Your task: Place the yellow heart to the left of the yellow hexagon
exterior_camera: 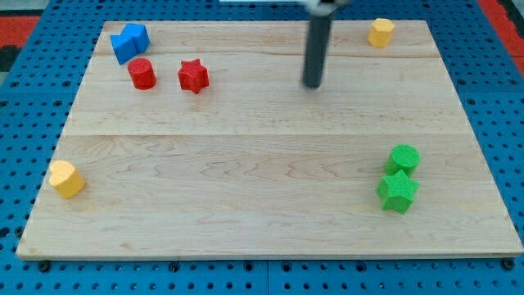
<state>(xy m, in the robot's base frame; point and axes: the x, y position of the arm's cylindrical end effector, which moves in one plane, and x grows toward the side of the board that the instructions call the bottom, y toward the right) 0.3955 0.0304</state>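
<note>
Resting on board: my tip (pixel 313 84) sits on bare wood in the upper middle of the board (pixel 246 164), touching no block; a plain rod, it has nothing to open or close.
Nearest blocks: the red star (pixel 193 75) and red cylinder (pixel 142 73) lie toward the view's left of my tip, the blue triangle and blue cube beyond them.
Target marker: the yellow hexagon (pixel 380 32) stands near the view's top right corner, with free wood on its left side.
Task block: the yellow heart (pixel 66 179) lies at the view's left edge, well apart from the hexagon.
Placement reasoning: I judge the push not yet begun, since my tip stands between the two yellow blocks.
Bystanders: the green cylinder (pixel 403 158) and green star (pixel 397 191) touch at the lower right.
Containers: none visible.
</note>
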